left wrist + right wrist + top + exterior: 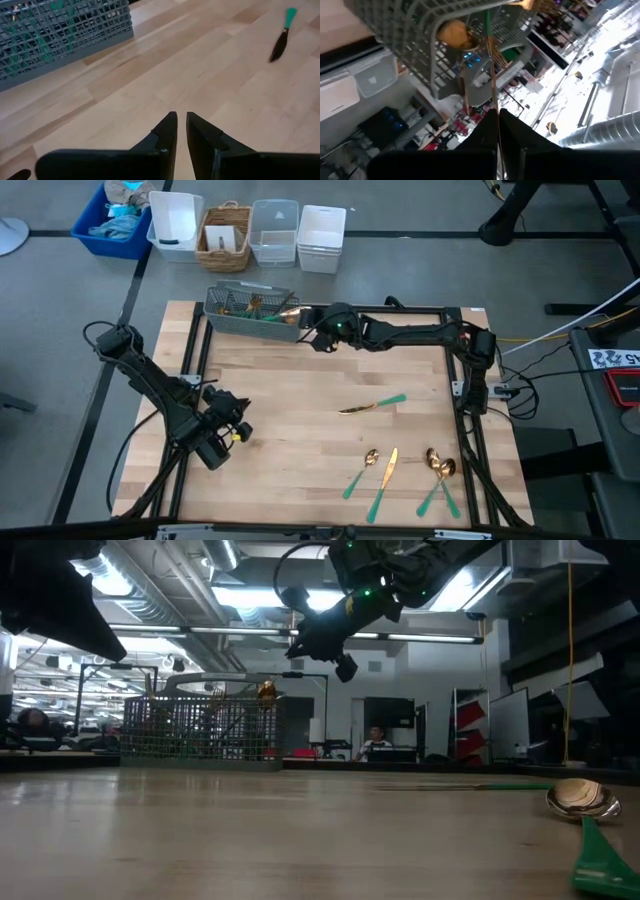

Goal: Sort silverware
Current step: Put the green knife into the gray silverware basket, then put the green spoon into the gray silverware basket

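The left gripper (pixel 237 432) is waiting over the wooden table (pixel 300 410) at about 8 o'clock, its fingers (pixel 169 131) nearly closed with only a thin gap and nothing between them. At 11 o'clock the grey mesh basket (pixel 250 313) is sitting on the table's far edge, holding teal-handled silverware. The right gripper (pixel 305 323) is hanging just beside the basket's right end at 12 o'clock, its fingers (pixel 490 125) pinched on a slim piece of silverware (pixel 492 65) with a gold head. Near the centre a gold knife (pixel 372 405) is lying alone. At 5 o'clock a spoon (pixel 361 471), another knife (pixel 386 480) and two crossed spoons (pixel 439 476) are lying close together.
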Robot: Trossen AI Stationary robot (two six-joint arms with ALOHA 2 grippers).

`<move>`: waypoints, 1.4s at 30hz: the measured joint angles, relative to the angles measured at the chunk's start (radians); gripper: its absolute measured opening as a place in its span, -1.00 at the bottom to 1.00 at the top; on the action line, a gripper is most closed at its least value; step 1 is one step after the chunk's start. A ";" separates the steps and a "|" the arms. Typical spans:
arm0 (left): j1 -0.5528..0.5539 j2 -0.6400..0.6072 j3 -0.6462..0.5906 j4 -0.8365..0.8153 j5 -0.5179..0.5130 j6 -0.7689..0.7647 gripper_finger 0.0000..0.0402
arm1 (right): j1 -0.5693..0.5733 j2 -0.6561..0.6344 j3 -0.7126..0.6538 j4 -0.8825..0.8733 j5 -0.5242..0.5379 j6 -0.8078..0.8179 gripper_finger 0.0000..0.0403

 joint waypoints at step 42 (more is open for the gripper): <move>0.001 0.000 0.001 0.141 -0.019 0.088 -0.84 | 0.061 -0.018 0.000 0.160 0.386 0.464 -0.42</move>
